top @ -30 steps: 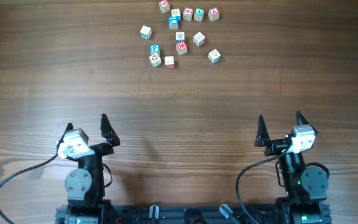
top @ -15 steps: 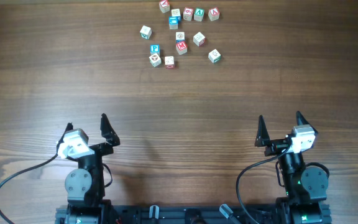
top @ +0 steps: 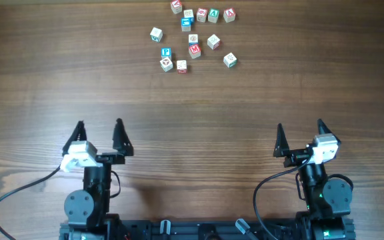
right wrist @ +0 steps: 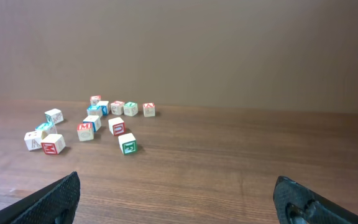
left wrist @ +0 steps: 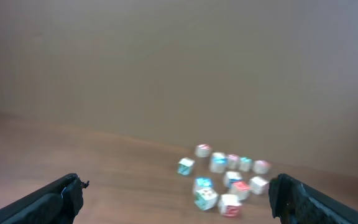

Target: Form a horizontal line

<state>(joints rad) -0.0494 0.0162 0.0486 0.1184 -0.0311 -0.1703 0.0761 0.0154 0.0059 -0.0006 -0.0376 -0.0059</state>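
Several small letter cubes [top: 194,49] with red, blue and green faces lie scattered at the far middle of the table. They also show in the right wrist view [right wrist: 85,131] and, blurred, in the left wrist view [left wrist: 232,180]. At the far edge, three cubes [top: 201,13] stand side by side in a rough row, with a red-marked cube [top: 229,13] just to their right. I cannot tell if they touch. My left gripper [top: 99,124] is open and empty near the front left. My right gripper [top: 299,125] is open and empty near the front right. Both are far from the cubes.
The wooden table [top: 192,93] stretches bare between the grippers and the cubes. A plain wall stands behind the table's far edge in the right wrist view [right wrist: 229,50]. Black cables run by both arm bases at the front edge.
My left gripper has shifted slightly right and up in the overhead view, straightening to point forward. The right arm and the cubes have not moved.
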